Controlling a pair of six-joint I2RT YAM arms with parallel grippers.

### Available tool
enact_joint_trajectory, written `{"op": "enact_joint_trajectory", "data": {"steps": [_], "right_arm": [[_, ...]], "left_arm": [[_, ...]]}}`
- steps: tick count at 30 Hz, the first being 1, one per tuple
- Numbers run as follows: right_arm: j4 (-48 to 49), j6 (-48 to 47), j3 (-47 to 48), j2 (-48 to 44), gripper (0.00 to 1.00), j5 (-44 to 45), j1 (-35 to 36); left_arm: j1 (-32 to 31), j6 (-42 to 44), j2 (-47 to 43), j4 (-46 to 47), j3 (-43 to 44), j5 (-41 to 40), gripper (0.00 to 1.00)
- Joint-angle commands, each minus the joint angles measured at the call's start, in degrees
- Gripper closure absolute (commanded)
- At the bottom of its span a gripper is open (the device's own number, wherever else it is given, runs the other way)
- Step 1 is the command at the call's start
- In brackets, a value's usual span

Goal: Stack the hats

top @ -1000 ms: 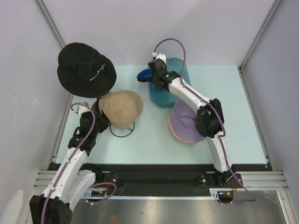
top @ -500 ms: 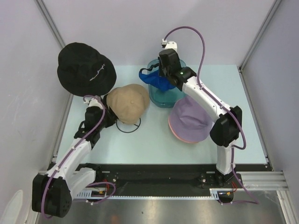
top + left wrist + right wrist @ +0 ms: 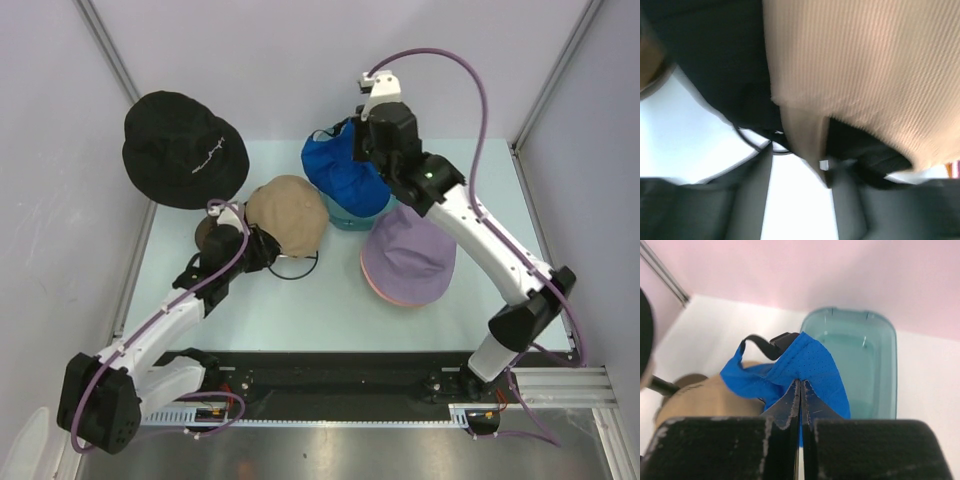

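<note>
My right gripper [image 3: 355, 150] [image 3: 800, 383] is shut on the blue cap [image 3: 343, 172] [image 3: 805, 367] and holds it in the air above the teal tub, next to the tan cap. My left gripper [image 3: 256, 241] [image 3: 801, 162] is letting go of the edge of the tan cap [image 3: 288, 211] [image 3: 865, 70], which sits over a thin black ring [image 3: 296, 269]. The black bucket hat [image 3: 183, 149] with white lettering is at the far left. The lavender bucket hat [image 3: 408, 252] lies right of centre on top of a pink rim [image 3: 384, 294].
The teal tub [image 3: 348, 221] [image 3: 860, 360] stands at the back centre, mostly hidden under the blue cap in the top view. A brown rounded object [image 3: 207, 231] sits just left of my left gripper. Walls close in the left, right and back sides.
My right gripper has lifted the blue cap up out of the tub and spread it above it. My left gripper has moved right, taking the tan cap toward the tub.
</note>
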Motion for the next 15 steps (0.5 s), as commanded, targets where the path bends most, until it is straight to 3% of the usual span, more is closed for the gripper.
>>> {"op": "enact_joint_trajectory", "data": {"steps": [1,2,8,15], "right_arm": [[4.62,-3.11,0.29,-7.1,1.0,-0.72,0.46],[4.71,-3.81,0.29,-8.94,1.0,-1.42,0.55],[5.5,-6.36,0.29,-12.99,1.0,-2.57,3.28],[5.94,-6.72,-0.85,-15.46,1.0,-11.95,4.16]], "left_arm": [[-0.13,-0.03,-4.42,-4.53,3.85,-4.88,0.42],[0.13,-0.38,-6.34,-5.32,3.85,-4.97,0.34],[0.14,-2.14,-13.02,-12.53,3.42,-5.58,0.2],[0.31,-3.98,-19.28,-15.34,2.8,-8.4,0.16]]}}
